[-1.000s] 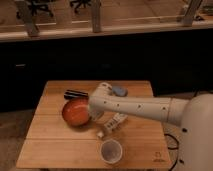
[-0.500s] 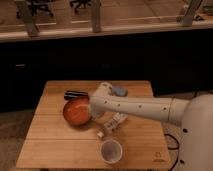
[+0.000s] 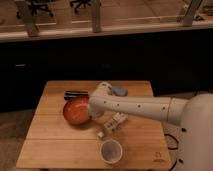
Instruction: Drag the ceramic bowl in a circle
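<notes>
Reaching across the wooden table (image 3: 50, 145), the gripper (image 3: 93, 109) is being held at the ceramic bowl's (image 3: 76, 111) right rim, toward the table's left-centre. Jaw state cannot be told. Circling is being judged unfinished, with dragging still required.

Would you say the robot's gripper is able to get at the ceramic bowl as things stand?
Probably yes. The arm already reaches across the table to the ceramic bowl, and the gripper sits at the bowl's right rim. Nothing lies between them; the dark object behind the bowl is clear.
</notes>
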